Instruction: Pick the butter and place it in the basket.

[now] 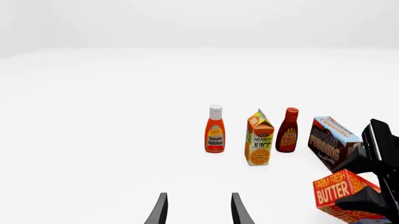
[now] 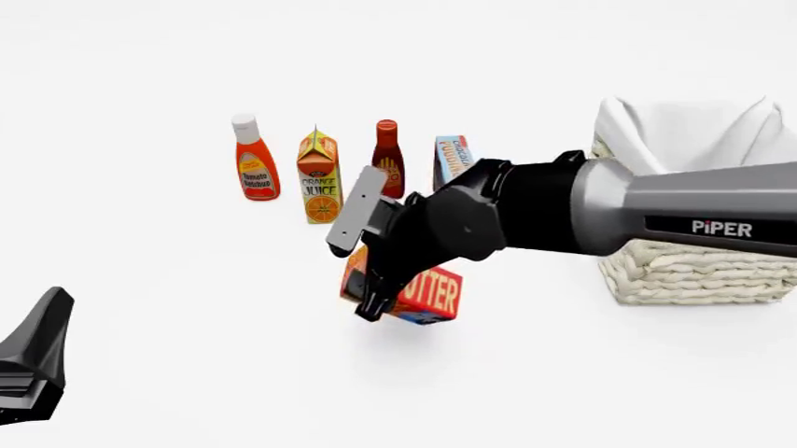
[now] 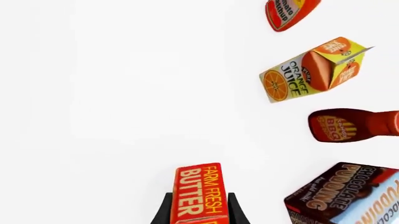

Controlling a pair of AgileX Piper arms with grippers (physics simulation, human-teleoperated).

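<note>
Front: high, behind the arms, looking forward and down over the table (image 2: pixel 149 373).
Left wrist: low, distant, facing the grocery row.
Right wrist: close over the butter (image 3: pixel 198 191).
Shared: orange juice carton (image 2: pixel 319 175), in all views.

You see a matt printed-card red-orange butter box (image 2: pixel 430 291), a coarse woven cream-white basket (image 2: pixel 697 266) with soft white cloth liner (image 2: pixel 678 131), and a smooth matt white table (image 2: pixel 187 308).

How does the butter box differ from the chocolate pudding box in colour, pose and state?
The butter is red-orange with yellow and white lettering; the chocolate pudding box is brown and blue. The butter is tilted and clamped in the right gripper, seemingly off the table; the pudding box stands in the row beside the BBQ sauce bottle, untouched. Both are rectangular cartons.
</note>
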